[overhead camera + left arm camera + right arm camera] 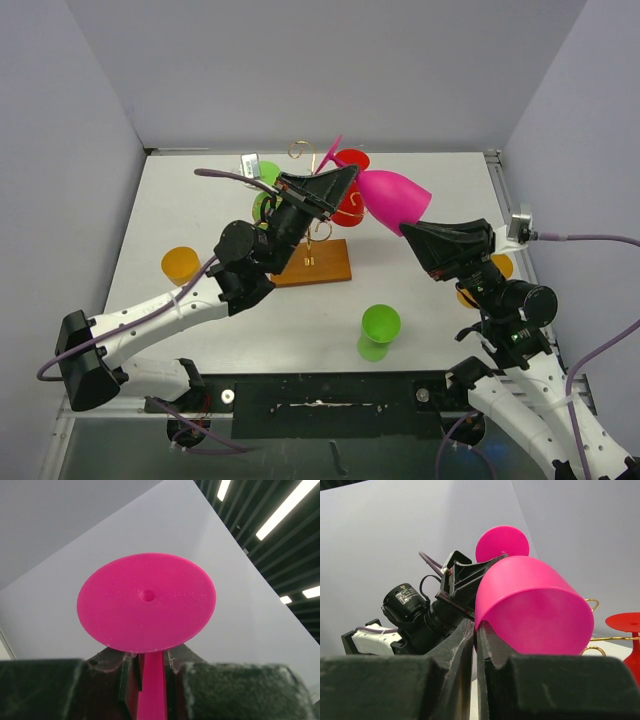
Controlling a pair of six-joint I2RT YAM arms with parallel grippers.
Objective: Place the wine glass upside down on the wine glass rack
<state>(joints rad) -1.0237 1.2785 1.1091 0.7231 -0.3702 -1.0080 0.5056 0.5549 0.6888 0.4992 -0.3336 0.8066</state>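
Note:
A pink wine glass (395, 197) hangs in the air above the table, lying on its side between both grippers. My left gripper (340, 180) is shut on its stem (151, 685) just below the round foot (146, 602). My right gripper (410, 232) is shut on the rim of the bowl (535, 605), with the rim edge pinched between the fingertips (476, 625). The wine glass rack (300, 150) of thin gold wire stands on its brown wooden base (325, 262) below and behind the left gripper. Its wire also shows in the right wrist view (592, 602).
A red glass (352, 160) and a green glass (265, 205) hang on the rack. An orange glass (180, 265) stands on the table at the left, a green glass (380, 325) in front, and another orange one (500, 268) behind my right arm. Grey walls enclose the table.

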